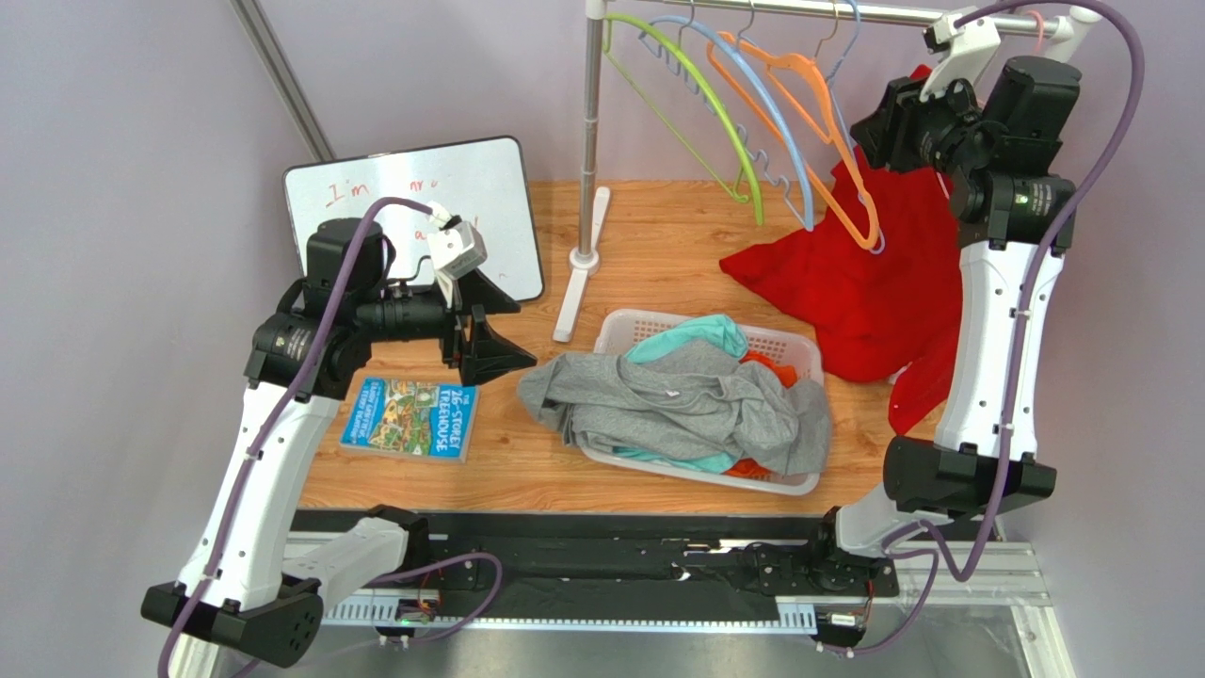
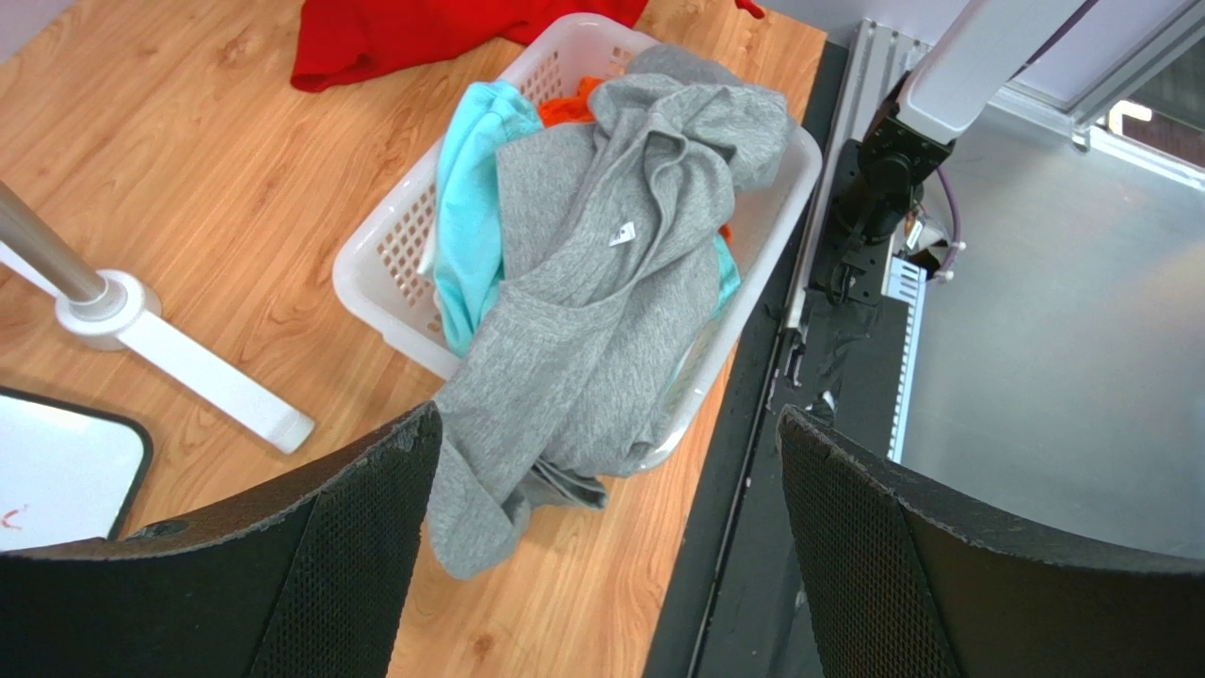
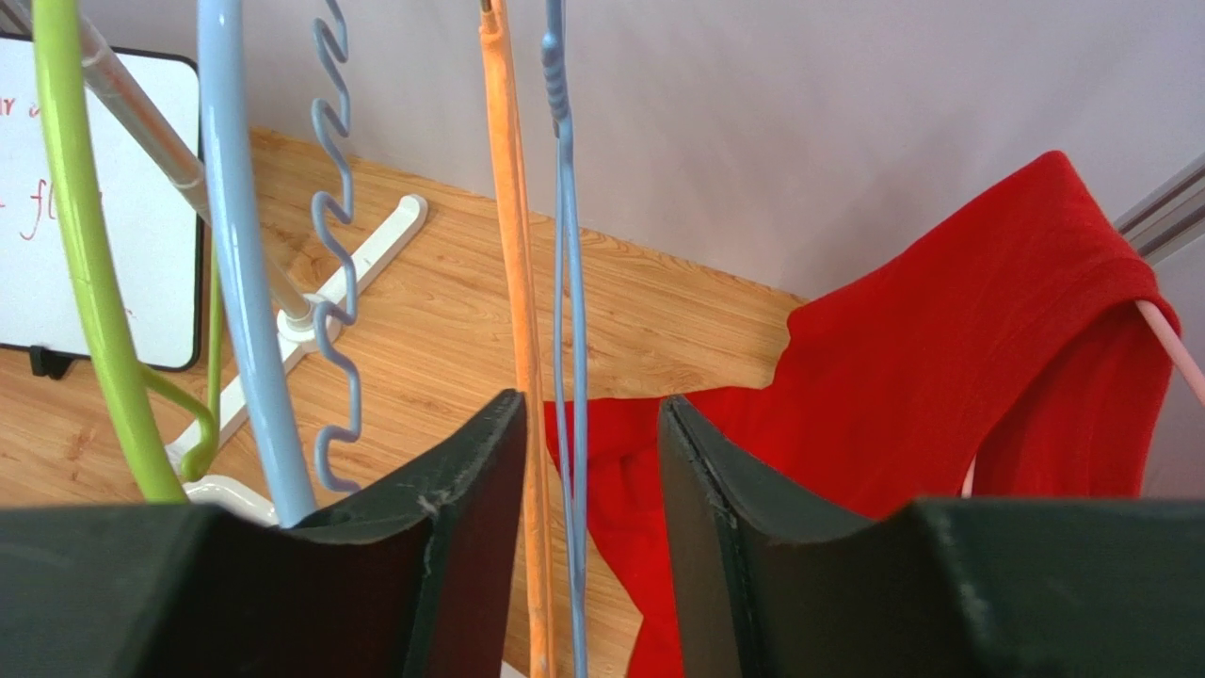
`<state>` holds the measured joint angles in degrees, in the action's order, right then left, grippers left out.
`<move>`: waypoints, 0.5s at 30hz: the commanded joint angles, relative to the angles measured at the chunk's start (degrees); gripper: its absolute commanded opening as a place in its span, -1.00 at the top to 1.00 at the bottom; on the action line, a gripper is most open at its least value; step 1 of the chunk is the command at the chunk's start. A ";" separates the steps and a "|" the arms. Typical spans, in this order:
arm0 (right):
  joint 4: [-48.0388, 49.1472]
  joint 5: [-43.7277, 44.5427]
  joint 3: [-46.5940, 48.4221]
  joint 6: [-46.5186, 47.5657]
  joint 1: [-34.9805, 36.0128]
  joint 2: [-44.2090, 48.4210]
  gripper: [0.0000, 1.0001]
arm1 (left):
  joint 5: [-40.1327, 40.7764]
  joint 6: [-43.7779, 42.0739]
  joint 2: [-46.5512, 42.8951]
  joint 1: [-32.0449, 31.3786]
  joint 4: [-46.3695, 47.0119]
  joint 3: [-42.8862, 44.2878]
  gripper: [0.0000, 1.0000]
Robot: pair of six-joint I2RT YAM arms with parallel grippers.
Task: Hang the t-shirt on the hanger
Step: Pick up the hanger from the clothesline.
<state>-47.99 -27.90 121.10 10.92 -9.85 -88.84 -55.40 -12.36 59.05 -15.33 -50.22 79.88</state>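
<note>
The left gripper point(image 2: 606, 424) is hovering wide open over the t-shirt point(image 2: 594, 325) in the basket point(image 2: 389, 247); the right gripper point(image 3: 590, 410) is standing narrowly open around the hanger point(image 3: 556, 85)

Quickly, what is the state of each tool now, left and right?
Left tool: open, holding nothing.
Right tool: open around the hanger, not clamped on it.
</note>
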 commanded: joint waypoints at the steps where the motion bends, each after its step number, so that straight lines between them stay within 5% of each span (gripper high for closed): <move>1: 4.22 -1.28 0.45 1.12 -0.17 -0.46 0.17 | -0.85 0.14 0.02 0.22 2.14 -0.51 -0.85; 15: 4.22 -0.31 -0.25 3.50 0.00 -4.24 0.18 | -0.77 0.32 0.89 0.22 2.49 0.19 -0.86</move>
<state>-46.00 -28.60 120.77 12.56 -9.82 -91.48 -55.35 -12.12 59.61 -15.33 -49.80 79.11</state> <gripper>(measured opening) 0.411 0.926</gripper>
